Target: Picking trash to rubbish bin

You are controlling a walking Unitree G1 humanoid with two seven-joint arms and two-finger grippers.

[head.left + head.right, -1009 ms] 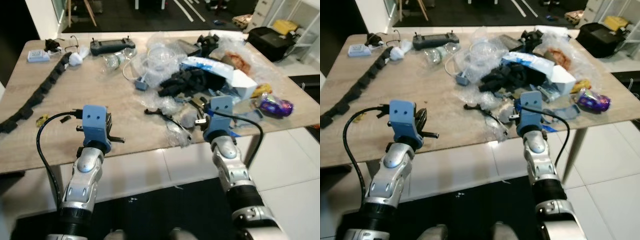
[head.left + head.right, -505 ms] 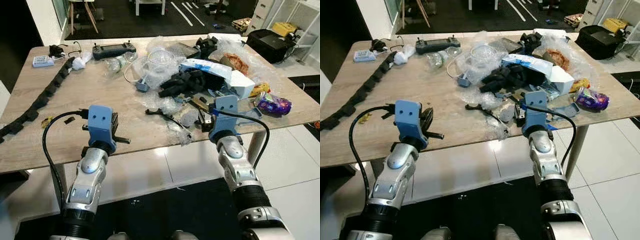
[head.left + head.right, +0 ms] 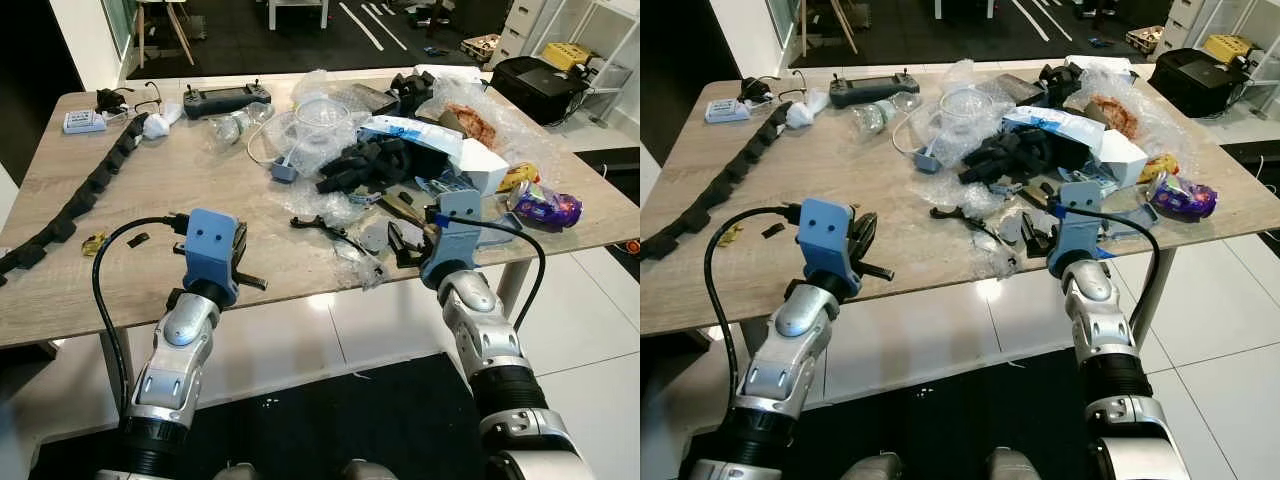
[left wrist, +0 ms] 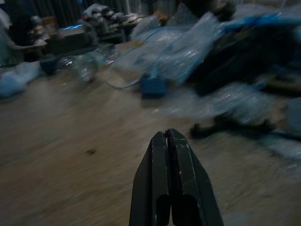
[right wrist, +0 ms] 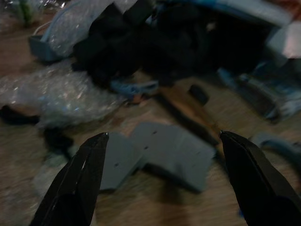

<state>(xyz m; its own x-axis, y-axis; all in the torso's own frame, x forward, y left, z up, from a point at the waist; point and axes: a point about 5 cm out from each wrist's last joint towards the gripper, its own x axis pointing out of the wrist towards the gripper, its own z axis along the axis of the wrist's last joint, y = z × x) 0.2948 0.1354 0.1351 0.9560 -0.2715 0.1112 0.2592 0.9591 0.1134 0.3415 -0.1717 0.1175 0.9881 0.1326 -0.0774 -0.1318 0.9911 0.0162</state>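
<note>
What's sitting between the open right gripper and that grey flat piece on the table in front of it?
Nothing visible. The right gripper is open over the wooden table, and the grey flat piece lies directly ahead between its fingers. Crumpled clear plastic wrap lies beside the piece, a brown strip just behind it, neither across the approach.

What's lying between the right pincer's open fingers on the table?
A flat grey angular plastic piece lies on the wooden table ahead of the open right pincer, crumpled clear bubble wrap beside it. Anything underneath is hidden.
</note>
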